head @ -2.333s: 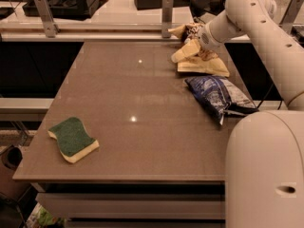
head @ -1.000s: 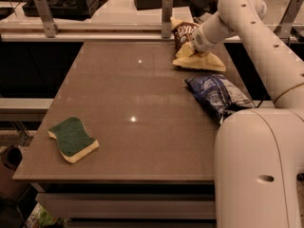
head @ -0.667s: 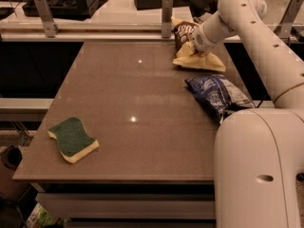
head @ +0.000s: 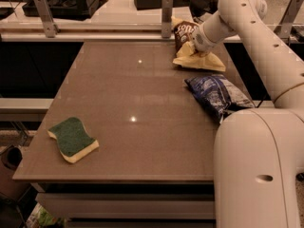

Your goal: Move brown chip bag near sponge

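Office-like lab — brown worktable (head: 118, 89), dark equipment trays (head: 71, 4) on the counter (head: 121, 14) behind, claw (head: 192, 48) at the table's far-right edge

End effector (head: 195, 45) at brown chip bag (head: 199, 61)

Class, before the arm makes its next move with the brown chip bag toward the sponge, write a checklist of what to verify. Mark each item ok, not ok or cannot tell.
1. The gripper is at the brown chip bag, at the far right of the table: ok.
2. Firm hold on the bag: cannot tell.
3. The sponge is in view, at the near left corner: ok.
4. Nothing lies between bag and sponge: ok.
5. The blue-and-white chip bag is off that path, by the right edge: ok.
6. Bag already near the sponge: not ok; they sit at opposite corners.
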You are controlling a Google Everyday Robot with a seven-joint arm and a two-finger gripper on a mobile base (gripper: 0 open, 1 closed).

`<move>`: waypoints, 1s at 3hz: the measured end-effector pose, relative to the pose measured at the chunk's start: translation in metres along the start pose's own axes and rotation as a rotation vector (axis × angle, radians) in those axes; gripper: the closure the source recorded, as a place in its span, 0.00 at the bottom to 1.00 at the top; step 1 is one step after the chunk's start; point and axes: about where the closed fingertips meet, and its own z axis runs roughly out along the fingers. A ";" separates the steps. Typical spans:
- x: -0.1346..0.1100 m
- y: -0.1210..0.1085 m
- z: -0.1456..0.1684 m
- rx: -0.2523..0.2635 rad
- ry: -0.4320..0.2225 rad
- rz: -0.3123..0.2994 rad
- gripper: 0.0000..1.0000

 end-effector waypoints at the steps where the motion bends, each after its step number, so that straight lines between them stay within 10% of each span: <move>1: 0.000 0.000 0.000 0.000 0.000 0.000 1.00; 3: -0.005 0.033 -0.080 -0.037 -0.117 -0.042 1.00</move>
